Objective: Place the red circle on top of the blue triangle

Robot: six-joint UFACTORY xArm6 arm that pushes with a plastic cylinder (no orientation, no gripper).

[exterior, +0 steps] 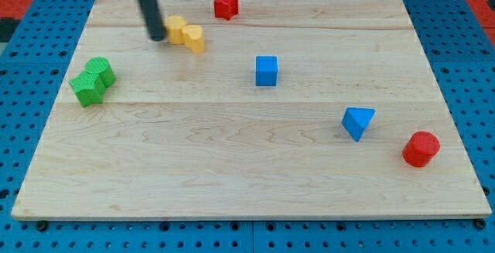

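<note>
The red circle [421, 148] lies near the board's right edge, low in the view. The blue triangle [357, 121] lies just to its upper left, a small gap apart. My tip [158, 36] is at the upper left of the board, far from both, right beside the left end of two yellow blocks [186, 34].
A blue cube [266, 70] sits near the middle top. A red star-like block [226, 5] lies at the top edge. Two green blocks [93, 81] sit together at the left. The wooden board [247, 183] rests on a blue pegboard.
</note>
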